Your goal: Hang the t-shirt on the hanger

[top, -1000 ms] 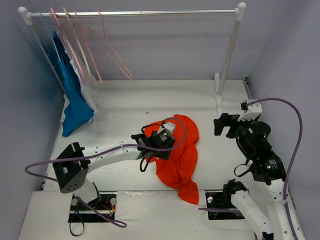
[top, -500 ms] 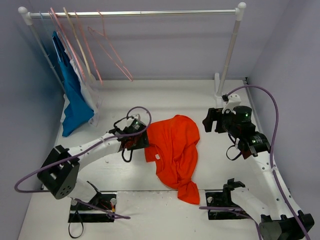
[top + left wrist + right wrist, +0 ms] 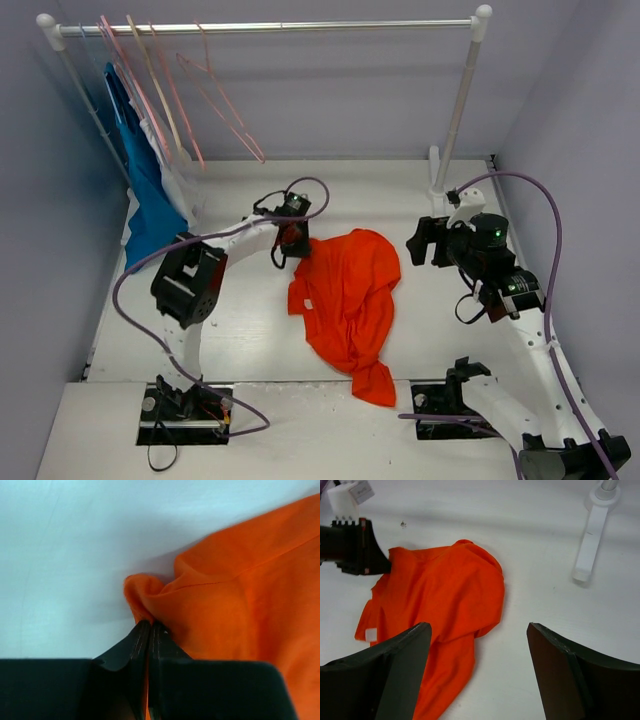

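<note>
Crumpled bright orange cloth t-shirt (image 3: 350, 290), mid-tabletop: I am clamping its far-left fold in my left gripper (image 3: 149, 625); right gripper (image 3: 478, 630), near the right edge: I am holding it open and empty.

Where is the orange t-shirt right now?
In the top view the t-shirt lies crumpled near the table's centre, its far-left corner pinched by the left gripper; the right gripper hangs open to its right.

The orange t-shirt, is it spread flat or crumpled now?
Crumpled. The t-shirt lies bunched in folds on the table, and the left gripper pinches one gathered edge.
</note>
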Tool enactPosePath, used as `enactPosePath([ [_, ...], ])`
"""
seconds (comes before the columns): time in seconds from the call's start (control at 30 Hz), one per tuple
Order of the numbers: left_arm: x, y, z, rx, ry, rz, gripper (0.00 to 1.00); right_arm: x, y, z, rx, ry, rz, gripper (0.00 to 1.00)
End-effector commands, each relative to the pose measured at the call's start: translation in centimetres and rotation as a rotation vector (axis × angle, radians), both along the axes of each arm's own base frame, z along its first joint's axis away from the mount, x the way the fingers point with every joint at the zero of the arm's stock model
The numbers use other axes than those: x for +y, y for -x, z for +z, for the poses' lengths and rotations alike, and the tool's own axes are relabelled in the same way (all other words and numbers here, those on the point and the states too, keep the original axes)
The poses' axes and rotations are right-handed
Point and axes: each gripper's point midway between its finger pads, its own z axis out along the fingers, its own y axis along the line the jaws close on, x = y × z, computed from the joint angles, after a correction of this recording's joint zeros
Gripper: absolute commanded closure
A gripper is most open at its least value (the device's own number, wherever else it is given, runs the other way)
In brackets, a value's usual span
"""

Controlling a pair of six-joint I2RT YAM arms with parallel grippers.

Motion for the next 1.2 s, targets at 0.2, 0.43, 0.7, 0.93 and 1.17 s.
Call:
enactPosePath([
  [0.2,-11.9,-7.5,13.6,-0.319,0.180,-0.435,0.95,-1.6,-0.1,4.4,-0.121,0.039,-0.071,0.21],
  [0.43,-8.8,-4.6,13.3,-0.299,0.041,-0.360,0.43,-1.7,0.0,4.6,-0.117,0.031,-0.082,0.21],
  [0.7,0.9,2.2,11.0,-0.188,0.006,0.068,0.42,-0.3,-2.9,3.1,-0.071,0.019,-0.068,0.37],
  [0.93,3.2,8.0,4.5,-0.022,0.058,0.163,0.42,2.9,-7.4,-0.1,0.014,0.059,-0.030,0.49],
  [1.17,1.6,8.9,2.2,0.037,0.142,0.162,0.46,6.3,-11.2,-3.0,0.066,0.062,0.041,0.56],
])
